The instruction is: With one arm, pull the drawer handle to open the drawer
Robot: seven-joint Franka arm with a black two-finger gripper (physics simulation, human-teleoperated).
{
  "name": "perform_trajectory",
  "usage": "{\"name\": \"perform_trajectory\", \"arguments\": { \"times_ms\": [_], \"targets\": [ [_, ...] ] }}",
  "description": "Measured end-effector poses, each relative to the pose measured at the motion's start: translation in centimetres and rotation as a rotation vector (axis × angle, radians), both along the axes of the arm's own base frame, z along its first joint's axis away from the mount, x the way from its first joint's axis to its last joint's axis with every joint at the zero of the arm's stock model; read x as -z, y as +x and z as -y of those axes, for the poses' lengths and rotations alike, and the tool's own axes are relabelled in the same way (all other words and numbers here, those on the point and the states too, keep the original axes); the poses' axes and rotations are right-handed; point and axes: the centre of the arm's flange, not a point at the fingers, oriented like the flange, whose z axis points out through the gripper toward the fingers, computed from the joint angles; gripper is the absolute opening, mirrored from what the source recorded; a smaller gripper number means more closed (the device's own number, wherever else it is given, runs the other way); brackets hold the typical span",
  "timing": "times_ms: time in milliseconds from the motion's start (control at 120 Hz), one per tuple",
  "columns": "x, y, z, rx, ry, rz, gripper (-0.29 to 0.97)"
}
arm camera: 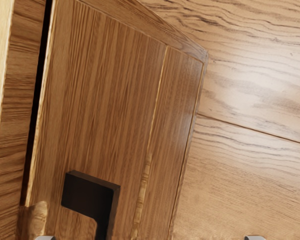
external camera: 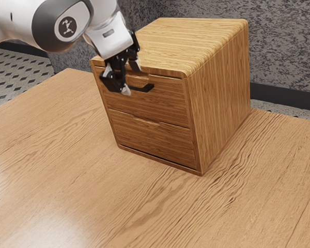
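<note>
1. Toward the table's (external camera: 67, 186) far edge stands a wooden cabinet (external camera: 219, 88) with two drawers.
2. Its top drawer (external camera: 163, 106) sits a crack out, with a dark gap along one side in the wrist view; the lower drawer (external camera: 155, 138) is flush.
3. The tool (external camera: 117, 86) is released, its fingers spread wide around the black handle (external camera: 143, 89), not clamping it.
</note>
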Motion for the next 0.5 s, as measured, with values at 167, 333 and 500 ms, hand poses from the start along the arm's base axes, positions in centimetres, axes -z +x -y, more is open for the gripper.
{"name": "perform_trajectory", "arguments": {
  "times_ms": [167,333,500],
  "targets": [
    [1.1,1.0,-0.9,-0.014,0.005,-0.006,0.46],
    [2.0,1.5,-0.8,-0.013,0.006,-0.016,0.45],
    [2.3,1.5,-2.0,-0.034,0.006,-0.019,0.45]
  ]
}}
